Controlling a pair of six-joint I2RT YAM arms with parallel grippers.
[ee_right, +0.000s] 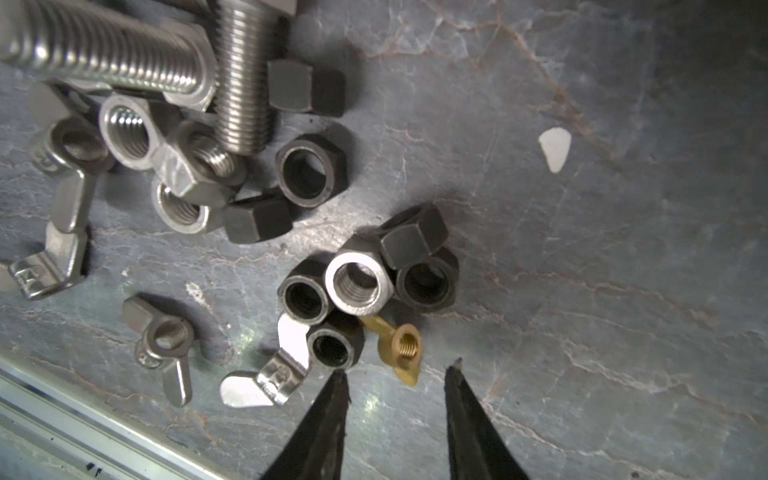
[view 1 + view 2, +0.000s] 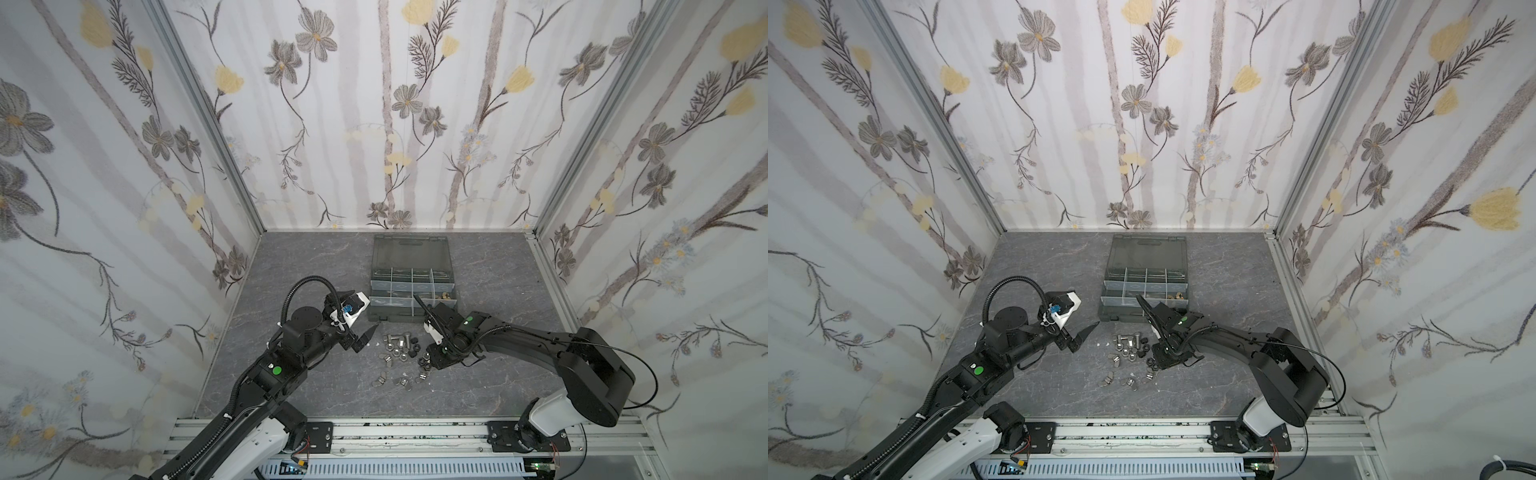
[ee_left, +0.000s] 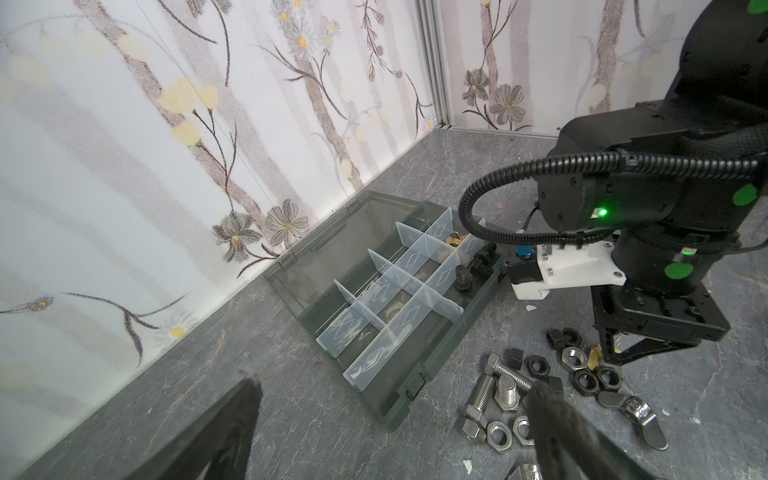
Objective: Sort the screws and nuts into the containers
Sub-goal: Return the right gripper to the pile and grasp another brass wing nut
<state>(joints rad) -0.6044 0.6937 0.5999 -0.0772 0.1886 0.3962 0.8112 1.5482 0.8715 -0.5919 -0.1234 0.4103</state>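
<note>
The right gripper (image 1: 399, 369), part open and empty, straddles the brass wing nut (image 1: 404, 347) on the table (image 1: 582, 249), one fingertip (image 1: 337, 384) just beside a black hex nut (image 1: 334, 345); closing may pinch both or flick the brass one away; the left gripper (image 3: 392, 382) hangs wide open. Loose I count seven black hex nuts, four silver hex nuts (image 1: 359, 282), four silver wing nuts (image 1: 162, 345), three silver bolts (image 3: 484, 392); two black bolts (image 3: 462, 277) lie in the case (image 3: 291, 266)
</note>
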